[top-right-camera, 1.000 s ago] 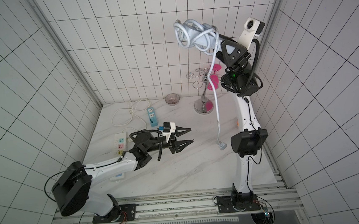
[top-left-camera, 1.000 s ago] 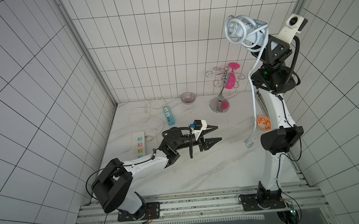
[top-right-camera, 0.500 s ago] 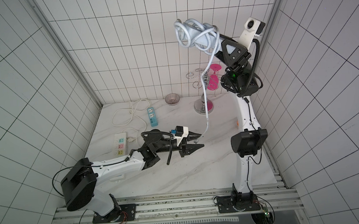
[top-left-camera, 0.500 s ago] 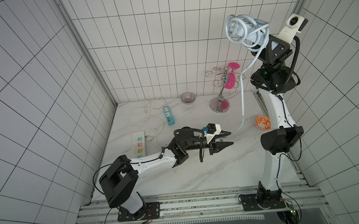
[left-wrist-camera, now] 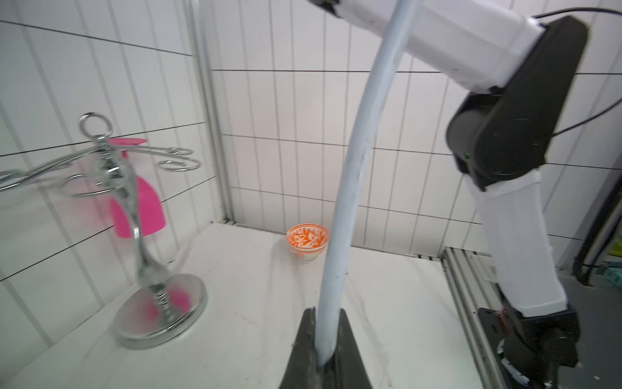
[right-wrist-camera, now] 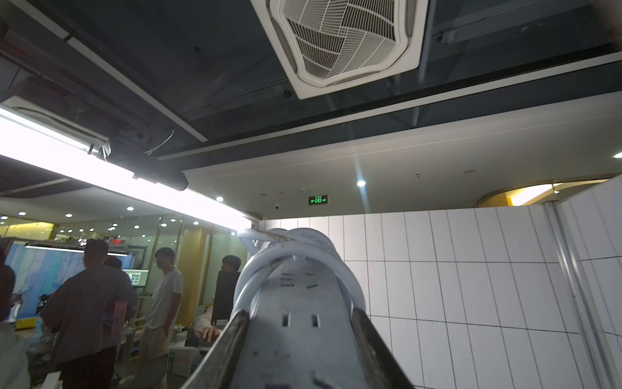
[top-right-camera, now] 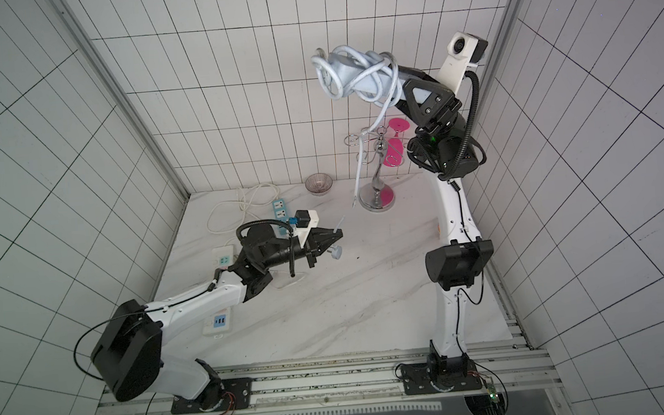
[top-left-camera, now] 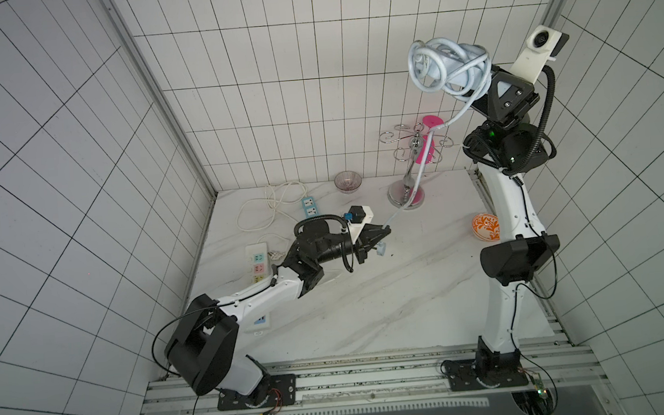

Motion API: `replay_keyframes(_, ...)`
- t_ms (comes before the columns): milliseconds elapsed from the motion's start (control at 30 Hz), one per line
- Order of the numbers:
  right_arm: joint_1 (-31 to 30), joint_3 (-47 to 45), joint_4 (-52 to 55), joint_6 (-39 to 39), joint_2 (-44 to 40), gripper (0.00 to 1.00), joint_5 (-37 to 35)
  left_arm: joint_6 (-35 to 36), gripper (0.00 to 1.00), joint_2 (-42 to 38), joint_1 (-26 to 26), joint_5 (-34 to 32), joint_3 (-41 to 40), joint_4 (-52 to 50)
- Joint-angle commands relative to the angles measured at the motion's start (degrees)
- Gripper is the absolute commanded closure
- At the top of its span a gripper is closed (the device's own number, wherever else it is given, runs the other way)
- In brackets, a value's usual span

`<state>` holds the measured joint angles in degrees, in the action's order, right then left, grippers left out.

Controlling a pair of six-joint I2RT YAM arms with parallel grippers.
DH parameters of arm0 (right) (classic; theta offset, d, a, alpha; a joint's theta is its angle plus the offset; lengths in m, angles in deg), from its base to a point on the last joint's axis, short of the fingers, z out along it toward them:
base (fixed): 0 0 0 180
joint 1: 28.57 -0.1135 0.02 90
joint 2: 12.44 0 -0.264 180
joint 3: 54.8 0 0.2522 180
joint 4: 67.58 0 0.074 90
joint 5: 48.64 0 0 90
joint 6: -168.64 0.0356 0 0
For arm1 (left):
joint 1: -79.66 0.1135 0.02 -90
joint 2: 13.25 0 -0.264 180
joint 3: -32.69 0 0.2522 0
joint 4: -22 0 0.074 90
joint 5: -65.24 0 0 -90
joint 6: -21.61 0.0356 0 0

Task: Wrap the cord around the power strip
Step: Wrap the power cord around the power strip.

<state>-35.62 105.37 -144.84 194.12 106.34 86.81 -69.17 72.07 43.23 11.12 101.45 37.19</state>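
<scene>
Firmly, cord (left-wrist-camera: 341,235) in left tool (left-wrist-camera: 325,313).

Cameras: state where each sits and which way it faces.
Top views: above the front rail, looking down at the table; both arms show whole.
Left wrist: on the left arm, facing the right arm; left gripper pinching the cord shows.
Right wrist: on the raised right arm, facing the ceiling; right gripper clamping the power strip shows.
All show the cord.

A robot lab's test booth: white-tiled partition walls (top-left-camera: 273,99) around a marble desk (top-left-camera: 370,302), and robot arms (top-left-camera: 510,202) bolted to an aluminium rail (top-left-camera: 356,381). Beyond the partition is an open hall with people (right-wrist-camera: 91,303), a monitor (right-wrist-camera: 136,278), a ceiling air-conditioning unit (right-wrist-camera: 340,43) and an exit sign (right-wrist-camera: 318,200).
</scene>
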Motion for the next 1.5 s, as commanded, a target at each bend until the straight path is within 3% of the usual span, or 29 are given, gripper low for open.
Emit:
replay_keyframes(0,-7.72,7.66,-15.5,13.52,-2.1,1.0,7.42,2.84,1.0,1.01,5.13,-1.02,8.25,-15.65)
replay_keyframes(100,-14.38,5.57,-15.59,13.9,-1.88,1.0,13.69,5.73,1.0,2.43,8.68,-2.75,15.21,-23.91)
replay_keyframes(300,-26.84,-4.26,-15.0,9.98,-3.11,1.0,27.33,4.99,1.0,3.57,18.77,-6.08,24.98,-30.45)
replay_keyframes(500,-29.69,-9.31,-9.7,5.81,-1.41,1.0,33.7,1.19,1.0,3.55,29.56,-16.54,37.89,-37.98)
replay_keyframes(667,-30.08,-13.01,-5.83,2.46,3.52,1.0,35.09,2.01,1.0,4.43,33.83,-22.65,49.36,-45.61)
replay_keyframes(900,-30.48,-22.14,2.97,-7.48,8.44,1.0,39.17,4.66,1.0,3.74,33.63,-25.42,54.98,-50.0)
replay_keyframes(1033,-28.84,-37.98,19.73,-29.22,4.33,1.0,37.12,5.7,1.0,2.61,33.35,-25.86,54.48,-50.89)
replay_keyframes(1167,-25.83,-43.89,36.96,-45.74,2.79,1.0,33.68,6.15,1.0,0.68,32.54,-25.86,53.47,-51.36)
replay_keyframes(1367,-21.47,-39.43,42.64,-47.45,7.32,1.0,26.85,9.76,1.0,-2.92,24.76,-29.58,52.08,-53.56)
replay_keyframes(1467,-19.37,-36.65,38.75,-43.07,9.36,1.0,22.79,12.47,1.0,-5.68,19.06,-33.64,49.32,-54.04)
